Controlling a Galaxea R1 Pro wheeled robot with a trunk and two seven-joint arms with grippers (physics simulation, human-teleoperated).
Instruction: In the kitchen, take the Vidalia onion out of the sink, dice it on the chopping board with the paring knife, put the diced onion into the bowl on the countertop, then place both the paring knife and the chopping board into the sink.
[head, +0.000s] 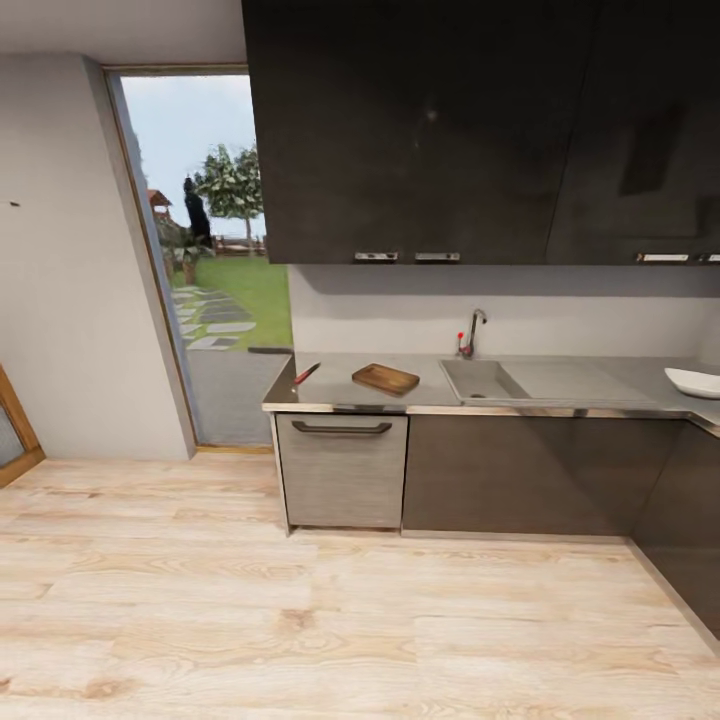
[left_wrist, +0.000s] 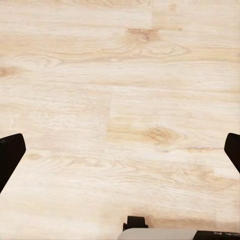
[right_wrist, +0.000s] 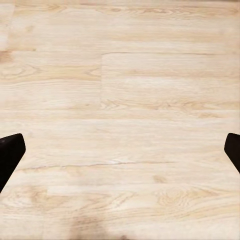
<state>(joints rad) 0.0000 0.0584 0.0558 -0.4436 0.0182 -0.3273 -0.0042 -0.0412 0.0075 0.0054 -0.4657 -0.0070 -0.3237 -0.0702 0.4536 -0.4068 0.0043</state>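
Across the kitchen, the grey countertop (head: 345, 388) carries the brown chopping board (head: 386, 378) and, left of it near the counter's end, the red-handled paring knife (head: 305, 376). The sink (head: 482, 380) lies right of the board, with its chrome tap (head: 471, 333) behind it. The white bowl (head: 694, 382) sits at the far right, cut by the frame edge. The onion is hidden inside the basin. My left gripper (left_wrist: 120, 150) is open over bare wood floor, and so is my right gripper (right_wrist: 120, 150), with nothing between the fingers.
Pale wood floor (head: 300, 620) stretches between me and the dark lower cabinets (head: 520, 470). A grey dishwasher front (head: 342, 470) sits under the knife. Glossy black upper cabinets (head: 450, 130) hang above. An open doorway (head: 215, 250) to a garden is at the left.
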